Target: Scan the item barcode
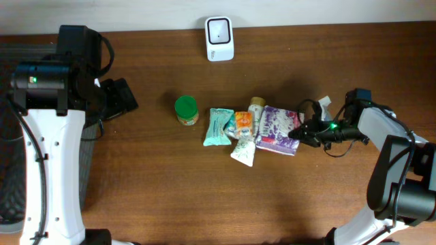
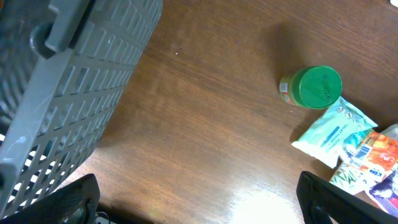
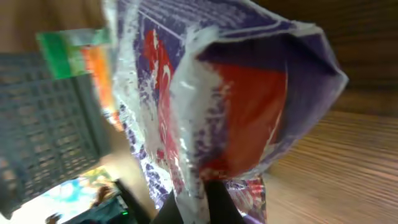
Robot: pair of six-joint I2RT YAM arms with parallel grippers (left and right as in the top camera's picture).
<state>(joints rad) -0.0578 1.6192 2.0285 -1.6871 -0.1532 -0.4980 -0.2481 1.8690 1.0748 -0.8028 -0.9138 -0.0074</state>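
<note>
A purple packet lies at the right end of a row of items in the middle of the table. My right gripper is shut on its right edge. In the right wrist view the purple packet, with a red patch, fills the frame, and my right gripper pinches its crinkled seam between two dark fingers. No barcode shows on it. A white scanner stands at the back edge. My left gripper hovers far left, open over bare wood, as my left gripper also shows in its wrist view.
Left of the purple packet lie an orange packet, a teal wipes pack, a tan-capped white-green tube and a green-lidded jar. A grey mesh basket stands at the far left.
</note>
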